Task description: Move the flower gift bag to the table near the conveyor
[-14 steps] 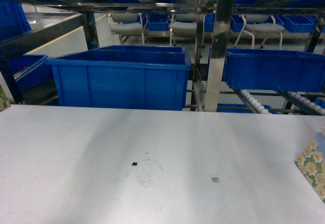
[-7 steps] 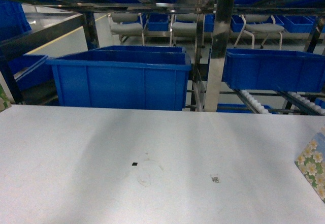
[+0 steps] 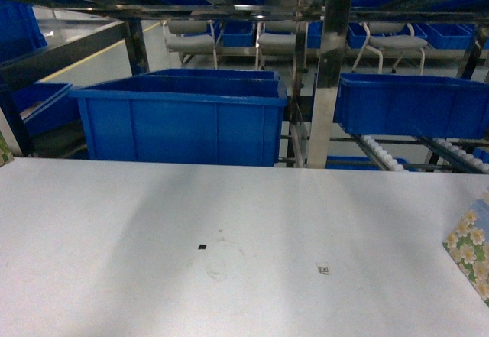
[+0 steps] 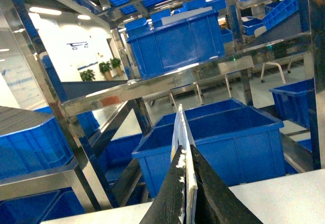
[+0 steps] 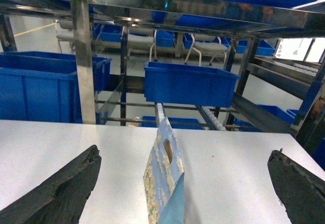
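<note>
Flower gift bag point(image 5: 163, 178) stands upright on table point(image 3: 229, 222), head view 4 o'clock edge. Right gripper point(image 5: 185, 183) spread wide, bag between fingers, untouched. Left gripper point(image 4: 188, 183) clamped on thin card-like edge (second bag, likely). Paper: light, crushable; pinch top near handle hole.

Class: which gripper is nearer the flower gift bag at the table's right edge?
Right. The right gripper is open, its fingers flanking the flower gift bag. The left gripper is shut on a separate thin flat item, with that bag nowhere in its wrist view.
</note>
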Robot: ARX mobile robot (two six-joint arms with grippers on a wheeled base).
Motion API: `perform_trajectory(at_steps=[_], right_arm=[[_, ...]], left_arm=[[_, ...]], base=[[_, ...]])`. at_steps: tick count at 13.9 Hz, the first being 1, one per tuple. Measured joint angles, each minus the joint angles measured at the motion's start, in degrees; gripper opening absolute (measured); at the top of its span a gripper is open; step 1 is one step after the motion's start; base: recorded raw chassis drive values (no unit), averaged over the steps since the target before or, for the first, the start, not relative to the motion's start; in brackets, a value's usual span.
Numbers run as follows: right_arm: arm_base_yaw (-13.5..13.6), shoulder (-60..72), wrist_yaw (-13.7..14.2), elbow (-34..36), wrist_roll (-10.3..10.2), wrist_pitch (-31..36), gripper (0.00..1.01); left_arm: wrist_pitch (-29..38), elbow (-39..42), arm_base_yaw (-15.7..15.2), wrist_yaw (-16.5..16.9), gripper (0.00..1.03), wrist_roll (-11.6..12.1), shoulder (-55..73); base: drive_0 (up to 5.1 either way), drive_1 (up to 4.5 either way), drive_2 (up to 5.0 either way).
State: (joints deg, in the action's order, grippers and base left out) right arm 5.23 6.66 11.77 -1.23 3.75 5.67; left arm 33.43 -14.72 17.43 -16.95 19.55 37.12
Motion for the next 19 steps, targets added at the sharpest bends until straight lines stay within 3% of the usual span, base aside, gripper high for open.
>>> perform_trajectory(at_steps=[9, 10, 12, 13, 15, 19], right_arm=[[0.00, 0.04, 0.17, 0.04, 0.26, -0.07, 0.98], [0.00, 0.04, 0.17, 0.04, 0.26, -0.07, 0.98], [0.00, 0.04, 0.17, 0.04, 0.35, -0.07, 0.98], [0.00, 0.04, 0.17, 0.04, 0.37, -0.04, 0.98], [0.00, 0.04, 0.20, 0.04, 0.37, -0.07, 0.98], [0.00, 0.04, 0.22, 0.04, 0.37, -0.07, 0.98]], left_arm=[[0.00, 0.00, 0.00, 0.00, 0.02, 0.00, -0.02], [3.23, 0.04, 1.38, -1.95, 0.02, 0.02, 2.10], [14.95, -1.66, 8.39, -7.10, 0.02, 0.20, 15.19], [19.04, -2.51, 9.97, -8.00, 0.02, 0.13, 23.45], [25.64, -5.99, 10.51, -8.68, 0.02, -0.83, 34.49], [32.68, -11.34, 8.09, -7.76, 0.02, -4.22, 49.40]], base=[[0.0, 0.00, 0.0], [0.0, 0.00, 0.0], [0.0, 0.00, 0.0], [0.0, 0.00, 0.0], [0.0, 0.00, 0.0], [0.0, 0.00, 0.0]])
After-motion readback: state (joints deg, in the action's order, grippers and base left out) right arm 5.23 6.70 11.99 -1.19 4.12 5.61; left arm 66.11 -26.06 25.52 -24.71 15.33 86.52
